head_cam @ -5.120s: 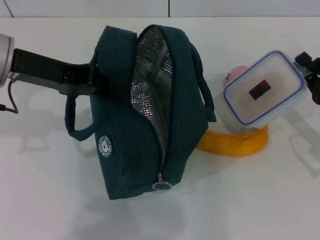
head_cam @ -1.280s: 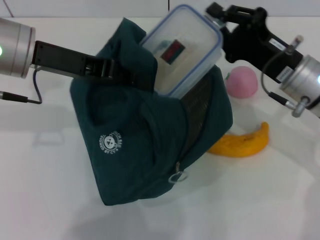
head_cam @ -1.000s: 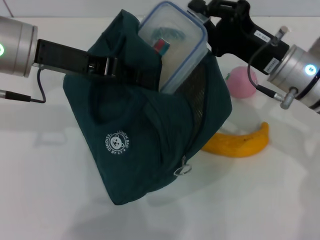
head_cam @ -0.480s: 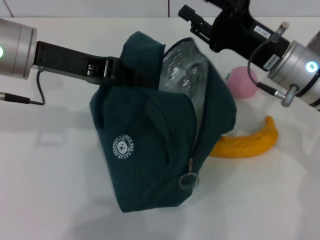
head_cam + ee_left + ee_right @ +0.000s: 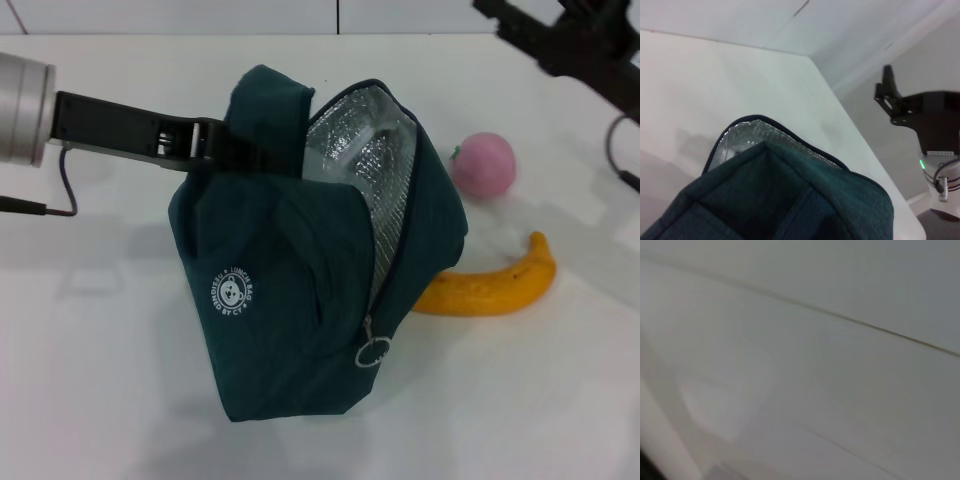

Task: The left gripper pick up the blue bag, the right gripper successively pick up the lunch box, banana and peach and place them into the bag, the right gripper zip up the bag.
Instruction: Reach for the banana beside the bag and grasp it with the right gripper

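So there is one blue bag on the white table, and its top is wide open, showing the shiny silver lining. The left gripper comes in from the left side and is pinching the top edge of the bag, holding it up. A clear see-through shape sits down inside the open mouth; it looks like the lunch box, but only a corner of it shows. One zipper pull ring hangs low on the front of the bag.

To the right of the bag lie two pieces of fruit. One yellow banana rests with its end tucked just behind the bag. One pink peach sits farther back, apart from the banana.

The right gripper is up high at the far right corner, away from everything. Its claw is spread.
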`<action>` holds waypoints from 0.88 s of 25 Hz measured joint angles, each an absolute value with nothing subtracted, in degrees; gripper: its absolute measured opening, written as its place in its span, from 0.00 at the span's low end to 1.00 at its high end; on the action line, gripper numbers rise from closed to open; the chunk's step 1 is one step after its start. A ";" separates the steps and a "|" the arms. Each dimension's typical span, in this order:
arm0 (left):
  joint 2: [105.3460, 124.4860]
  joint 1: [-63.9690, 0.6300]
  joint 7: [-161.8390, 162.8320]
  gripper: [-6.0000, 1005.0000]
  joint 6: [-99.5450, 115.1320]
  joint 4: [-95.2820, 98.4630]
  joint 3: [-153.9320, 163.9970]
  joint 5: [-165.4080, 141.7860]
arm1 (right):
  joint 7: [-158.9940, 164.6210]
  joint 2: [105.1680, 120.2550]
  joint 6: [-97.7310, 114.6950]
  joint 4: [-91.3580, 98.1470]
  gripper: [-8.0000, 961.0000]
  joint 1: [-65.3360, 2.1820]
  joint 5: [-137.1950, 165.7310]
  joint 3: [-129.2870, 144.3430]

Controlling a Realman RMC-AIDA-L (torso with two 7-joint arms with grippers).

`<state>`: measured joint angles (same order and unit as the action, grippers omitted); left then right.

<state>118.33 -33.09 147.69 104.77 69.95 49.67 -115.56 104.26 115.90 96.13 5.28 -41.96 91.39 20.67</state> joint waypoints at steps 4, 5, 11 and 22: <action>118.37 -32.75 146.03 0.04 104.79 67.10 47.70 -114.74 | 98.07 115.40 97.98 12.43 0.89 -39.44 91.55 24.34; 118.38 -32.47 145.54 0.04 104.81 66.85 47.52 -114.14 | 97.20 115.35 98.15 14.39 0.89 -38.78 91.48 25.35; 118.65 -30.27 137.92 0.04 104.82 66.53 47.37 -111.39 | 94.67 114.50 97.61 23.65 0.91 -36.82 91.79 33.23; 119.30 -29.39 134.72 0.04 104.75 66.32 47.27 -111.16 | 95.90 111.00 90.22 44.68 0.91 -38.07 106.05 56.01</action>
